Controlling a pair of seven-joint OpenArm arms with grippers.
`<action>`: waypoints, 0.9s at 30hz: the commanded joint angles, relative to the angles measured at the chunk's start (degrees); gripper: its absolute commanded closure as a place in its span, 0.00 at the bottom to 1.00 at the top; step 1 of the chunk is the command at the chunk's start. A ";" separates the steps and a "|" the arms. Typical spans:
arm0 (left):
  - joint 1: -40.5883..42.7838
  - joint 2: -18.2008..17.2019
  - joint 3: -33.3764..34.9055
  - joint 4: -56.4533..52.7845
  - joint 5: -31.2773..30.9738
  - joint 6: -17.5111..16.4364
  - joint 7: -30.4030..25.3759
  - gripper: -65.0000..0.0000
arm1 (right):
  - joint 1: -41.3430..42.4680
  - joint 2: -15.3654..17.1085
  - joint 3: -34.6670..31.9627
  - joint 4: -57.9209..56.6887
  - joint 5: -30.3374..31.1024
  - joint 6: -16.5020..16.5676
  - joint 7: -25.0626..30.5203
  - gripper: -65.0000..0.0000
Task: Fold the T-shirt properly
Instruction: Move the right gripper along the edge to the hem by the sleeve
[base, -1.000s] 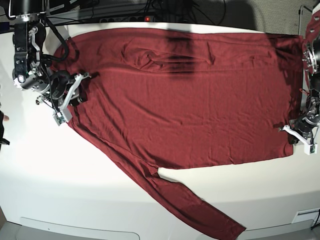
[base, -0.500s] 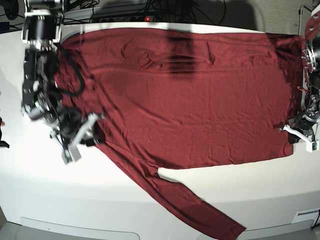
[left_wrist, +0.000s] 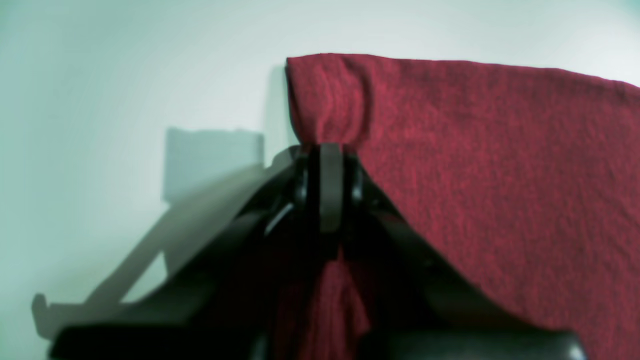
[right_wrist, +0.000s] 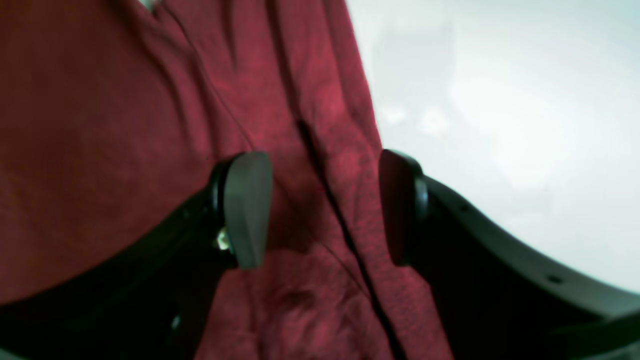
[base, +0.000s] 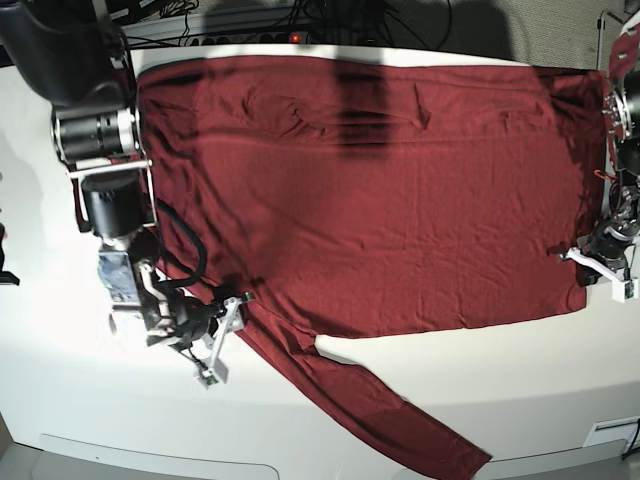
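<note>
Currently the T-shirt (base: 380, 190) lies spread flat on the white table (base: 300, 420), dark red, thin and wrinkly, covering most of the far half of the tabletop. One long sleeve (base: 390, 410) runs off the shirt's near edge diagonally toward the table's front rim, its cuff close to that rim. A dark shadow band crosses the shirt near its far edge.

Left gripper (base: 592, 262): at the shirt's hem corner, on the base view's right. The left wrist view shows its jaws together with a pinch of red fabric (left_wrist: 327, 115) bunched between them; more cloth hangs below the jaws. The rest of the hem lies flat on the table beside it.

Right gripper (base: 222, 345): at the shirt's opposite side, where the sleeve leaves the body. In the right wrist view the two fingertips (right_wrist: 247, 207) stand well apart, straddling a fold ridge of the sleeve edge; nothing is clamped. Whether the pads touch the cloth cannot be told; that view is blurred. The white table shows just beside the outer fingertip.

Cables (base: 330, 20) run along the table's far side, beyond the shirt.
</note>
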 joint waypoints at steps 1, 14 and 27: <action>-0.46 -0.85 0.00 0.07 1.07 0.15 2.54 1.00 | 3.54 0.61 -0.24 -1.16 -0.22 -0.22 0.90 0.48; -0.42 -0.81 0.00 0.07 1.05 0.17 2.05 1.00 | 7.06 -0.11 -1.33 -15.47 -6.51 2.40 6.23 0.48; -0.42 -0.81 0.00 0.07 1.07 0.15 2.05 1.00 | 7.08 -5.07 -1.33 -16.63 -1.11 4.13 -5.95 0.81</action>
